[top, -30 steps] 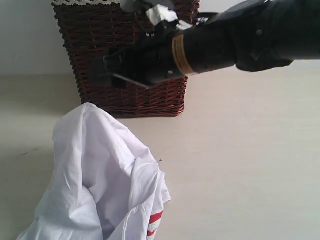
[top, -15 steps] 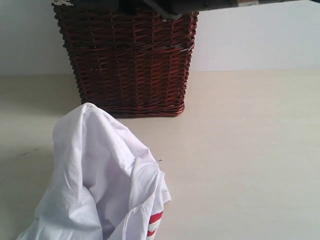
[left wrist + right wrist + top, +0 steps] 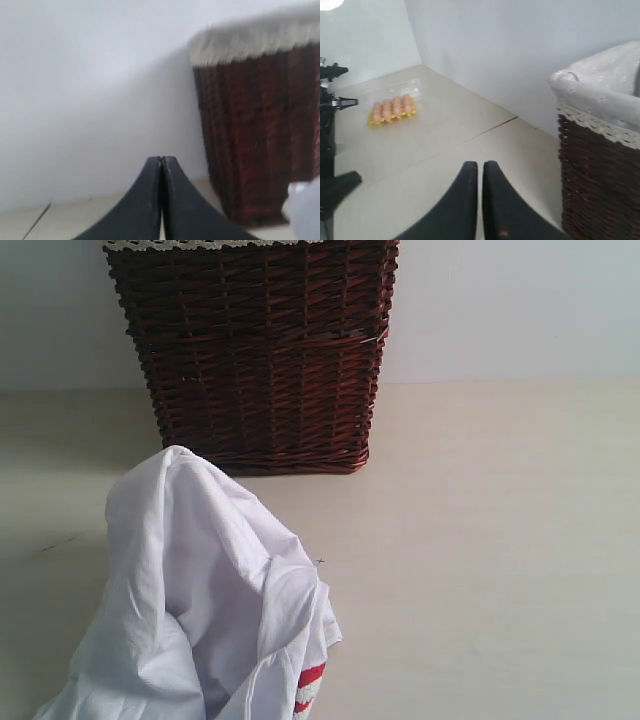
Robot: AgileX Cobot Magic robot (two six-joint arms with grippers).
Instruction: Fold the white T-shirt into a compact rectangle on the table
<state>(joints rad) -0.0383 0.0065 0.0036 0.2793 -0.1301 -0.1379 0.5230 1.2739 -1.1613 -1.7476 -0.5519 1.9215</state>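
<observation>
White T-shirt (image 3: 200, 610) lies bunched, unfolded, on counter (image 3: 480, 540), just in front of wicker basket (image 3: 255, 350). Left tool (image 3: 161, 200) closed, holding nothing. Right tool (image 3: 480, 200) closed, holding nothing, near basket rim.

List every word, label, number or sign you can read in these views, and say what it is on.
No text can be read.
T-shirt: the red band at its lower edge has white marks, but they are crumpled and cut off by the frame, so they are unreadable.
Basket: no label visible.
Egg tray: no print visible; it is small and blurred.
</observation>
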